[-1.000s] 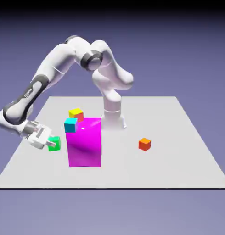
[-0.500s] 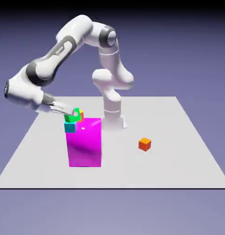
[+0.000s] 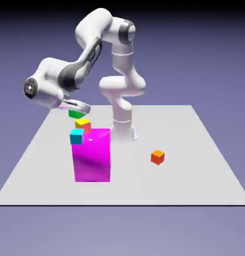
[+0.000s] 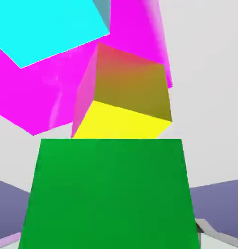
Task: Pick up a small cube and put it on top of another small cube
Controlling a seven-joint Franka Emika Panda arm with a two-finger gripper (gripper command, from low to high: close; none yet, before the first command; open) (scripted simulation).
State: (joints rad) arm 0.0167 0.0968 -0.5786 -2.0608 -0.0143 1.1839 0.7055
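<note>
Green cube (image 3: 76,114): one, raised off tabletop (image 3: 194,175), gripped by pincer (image 3: 80,110). Lies directly between fingertips, sides squared to them in hand view; even-sided, no long axis. Single arm (image 3: 58,82). Yellow-topped cube (image 3: 83,123): just below green in exterior view, likely destination; we cannot tell depth. We judge next move needs alignment above, then level lowering.
</note>
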